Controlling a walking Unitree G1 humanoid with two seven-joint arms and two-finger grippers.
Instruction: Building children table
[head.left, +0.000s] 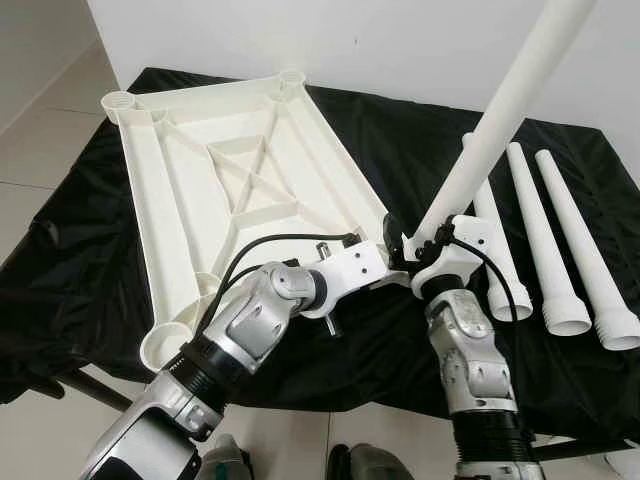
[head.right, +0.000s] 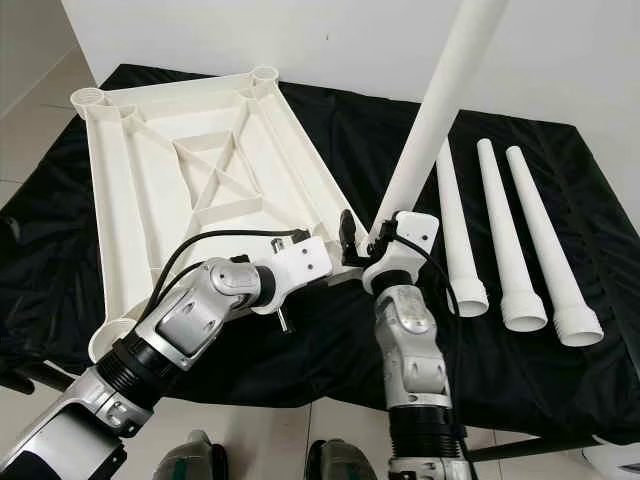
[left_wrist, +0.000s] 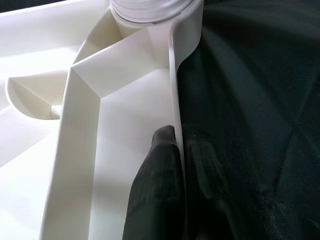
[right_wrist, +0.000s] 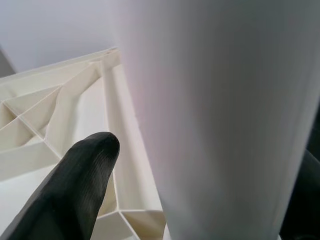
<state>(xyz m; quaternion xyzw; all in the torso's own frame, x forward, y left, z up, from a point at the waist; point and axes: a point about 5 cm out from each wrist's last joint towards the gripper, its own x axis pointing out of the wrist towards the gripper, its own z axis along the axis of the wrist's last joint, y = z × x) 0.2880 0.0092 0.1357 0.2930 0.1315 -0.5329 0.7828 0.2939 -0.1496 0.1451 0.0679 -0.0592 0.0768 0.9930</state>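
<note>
The right tool (head.left: 415, 250) is open around a white leg (head.left: 500, 115), which stands tilted with its wide end down at the near right corner of the tabletop (head.left: 240, 190). The right wrist view shows 1 black finger (right_wrist: 75, 185) beside the leg's shaft. The left tool (head.left: 388, 240) is closed on the tabletop's near rim near that same corner; in the left wrist view a finger (left_wrist: 155, 190) lies inside the thin rim wall with its partner outside, just short of the threaded socket (left_wrist: 150, 10).

The tabletop lies underside up, ribs showing, on black cloth (head.left: 420, 140) over the bench. By my reading, 0 legs are finished: this first one looks to be entering its socket, and whether it is seated cannot be told. 3 more legs (head.left: 560, 250) lie side by side on the cloth to the right, well apart from the tabletop. The other 3 corner sockets (head.left: 120, 100) stand empty.
</note>
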